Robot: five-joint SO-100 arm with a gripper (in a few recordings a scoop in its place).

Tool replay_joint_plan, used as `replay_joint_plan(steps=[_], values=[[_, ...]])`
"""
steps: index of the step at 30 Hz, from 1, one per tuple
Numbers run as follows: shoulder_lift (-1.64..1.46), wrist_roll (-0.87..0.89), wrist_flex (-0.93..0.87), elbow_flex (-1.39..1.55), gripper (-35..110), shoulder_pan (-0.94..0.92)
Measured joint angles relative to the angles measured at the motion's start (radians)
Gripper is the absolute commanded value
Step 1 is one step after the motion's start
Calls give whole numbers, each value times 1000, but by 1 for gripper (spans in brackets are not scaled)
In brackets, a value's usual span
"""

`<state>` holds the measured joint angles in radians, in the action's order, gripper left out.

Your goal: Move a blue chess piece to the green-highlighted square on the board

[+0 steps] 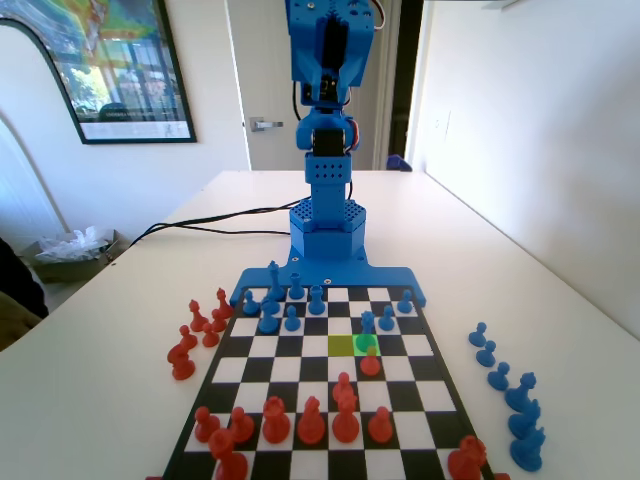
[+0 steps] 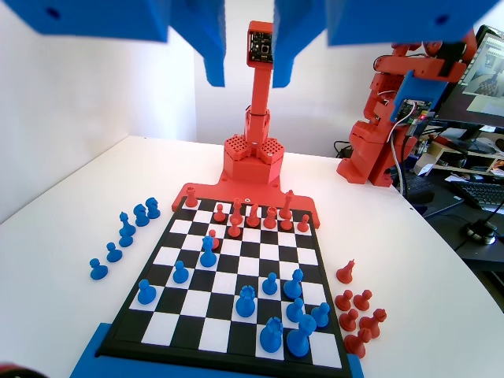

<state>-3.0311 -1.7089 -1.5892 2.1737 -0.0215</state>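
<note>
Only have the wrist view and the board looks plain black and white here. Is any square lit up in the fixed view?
Observer: Yes. There is one green-highlighted square, mid-board and slightly right of centre in the fixed view.
Operator: Anything marked next to it?
Observer: A duller yellow-olive square touches its left side.
Operator: Is the green one occupied?
Observer: It looks so. A blue chess piece seems to stand on it, with green showing around its base, though it could be at the square's far edge.
</note>
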Motion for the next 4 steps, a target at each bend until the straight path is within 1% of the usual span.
replay_joint_plan(steps=[4], values=[[0, 0, 0, 0, 9, 0]])
